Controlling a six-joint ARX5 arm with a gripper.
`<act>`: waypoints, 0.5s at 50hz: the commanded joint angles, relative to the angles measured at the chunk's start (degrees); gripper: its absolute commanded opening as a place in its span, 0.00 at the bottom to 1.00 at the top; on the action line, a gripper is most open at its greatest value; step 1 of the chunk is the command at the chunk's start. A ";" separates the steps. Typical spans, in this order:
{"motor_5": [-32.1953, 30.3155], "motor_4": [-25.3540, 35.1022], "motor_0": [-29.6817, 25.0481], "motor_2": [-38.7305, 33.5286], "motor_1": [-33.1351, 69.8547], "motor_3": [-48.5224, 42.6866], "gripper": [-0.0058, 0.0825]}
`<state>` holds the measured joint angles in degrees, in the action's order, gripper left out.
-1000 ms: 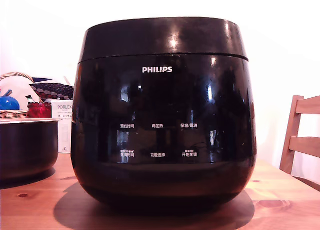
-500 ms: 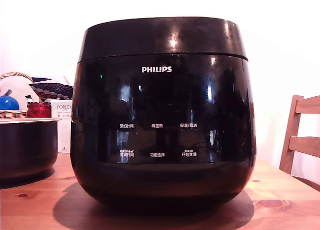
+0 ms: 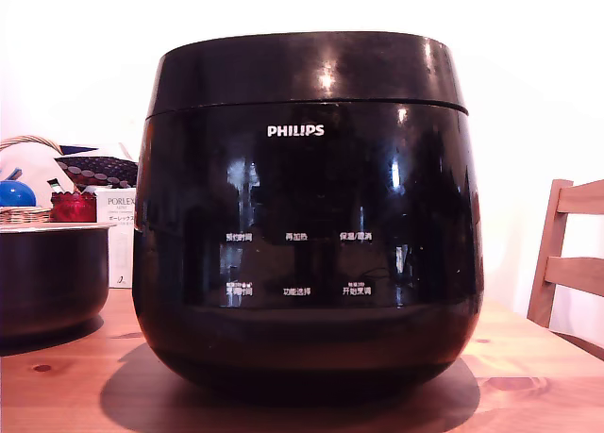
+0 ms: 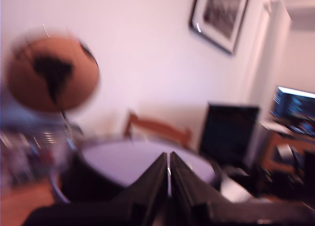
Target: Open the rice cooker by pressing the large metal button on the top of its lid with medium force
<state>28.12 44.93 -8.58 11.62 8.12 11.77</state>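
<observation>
Glossy blk rice cooker (image 3: 307, 216), wht labels.

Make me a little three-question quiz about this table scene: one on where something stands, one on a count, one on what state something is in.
1. In the exterior view, where is the metal pot relative to the rice cooker?
A. on its left
B. on its right
C. on top of it

2. How many small white labels sit under the PHILIPS logo?
A. two
B. six
C. ten

3. What state is the lid in?
A. wide open
B. removed
C. shut

Answers: 1 A, the pot stands at the view's left edge on the wooden table. 2 B, two rows of three. 3 C, the lid sits flat on the body with only a thin seam.
</observation>
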 commanded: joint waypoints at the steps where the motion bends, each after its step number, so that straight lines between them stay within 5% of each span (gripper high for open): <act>1: -0.50 0.57 -1.42 -0.17 3.54 0.79 0.04; 21: -10.97 -7.45 -16.28 6.21 23.96 10.60 0.04; 25: -18.08 -11.15 -20.00 8.85 28.11 10.62 0.04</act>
<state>14.26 35.42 -26.76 19.11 34.39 21.54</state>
